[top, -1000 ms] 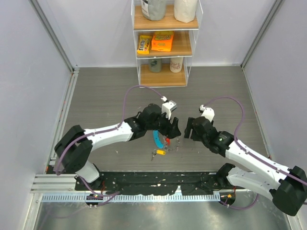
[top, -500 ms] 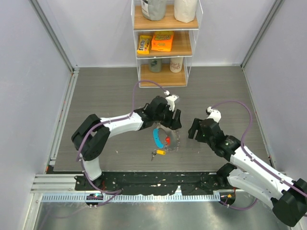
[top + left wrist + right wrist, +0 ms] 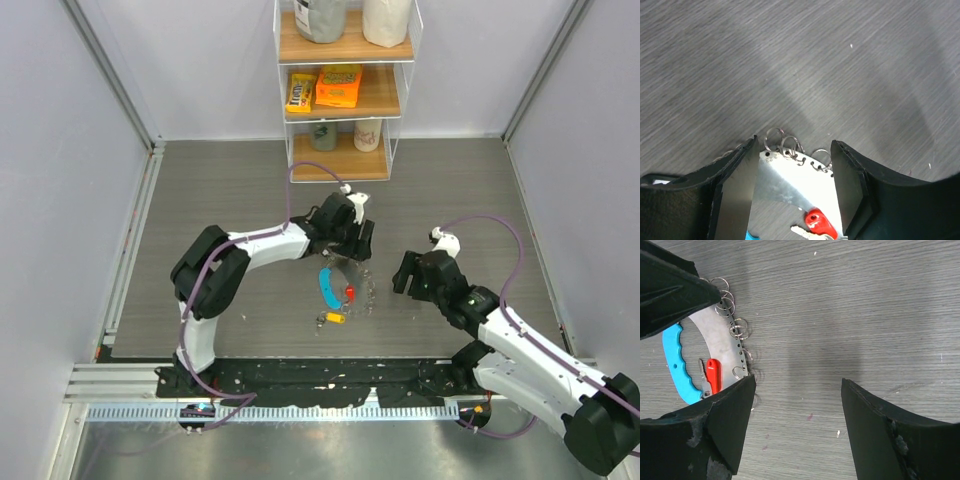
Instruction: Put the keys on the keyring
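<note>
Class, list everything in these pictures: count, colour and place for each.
table: one, grey, underneath
keyring: one, silvery with blue tag, mid-table
red key: one, red, inside keyring's curve
yellow key: one, yellow, nearside of keyring
shelf: one, white and wood, at back
snack packs: two, yellow and orange, middle shelf
jars: two, dark and white, bottom shelf
bags: two, grey and white, top shelf
left gripper: one, black, open astride keyring
right gripper: one, black, open, right of keyring
</note>
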Available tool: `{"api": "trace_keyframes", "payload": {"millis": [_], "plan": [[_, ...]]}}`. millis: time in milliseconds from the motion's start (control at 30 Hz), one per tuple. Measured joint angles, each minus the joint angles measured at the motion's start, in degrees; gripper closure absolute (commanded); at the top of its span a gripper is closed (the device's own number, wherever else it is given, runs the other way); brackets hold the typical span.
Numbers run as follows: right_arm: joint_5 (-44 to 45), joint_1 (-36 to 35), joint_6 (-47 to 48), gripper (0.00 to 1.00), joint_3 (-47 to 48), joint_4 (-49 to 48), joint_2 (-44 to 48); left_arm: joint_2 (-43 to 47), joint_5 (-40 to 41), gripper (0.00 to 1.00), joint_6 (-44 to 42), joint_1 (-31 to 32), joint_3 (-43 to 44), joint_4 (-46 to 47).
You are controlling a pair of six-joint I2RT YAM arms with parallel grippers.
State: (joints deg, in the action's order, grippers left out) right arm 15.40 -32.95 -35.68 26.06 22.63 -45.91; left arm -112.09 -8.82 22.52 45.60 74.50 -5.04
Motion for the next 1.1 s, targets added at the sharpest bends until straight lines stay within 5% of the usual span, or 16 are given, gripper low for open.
{"api": "trace_keyframes", "payload": {"millis": [1100], "plan": [[-5.7, 3.8, 1.5, 0.25, -2.6, -3.4, -0.6, -5.4, -3.3, 0.51, 1.4, -2.6, 3.5, -2.5]]}}
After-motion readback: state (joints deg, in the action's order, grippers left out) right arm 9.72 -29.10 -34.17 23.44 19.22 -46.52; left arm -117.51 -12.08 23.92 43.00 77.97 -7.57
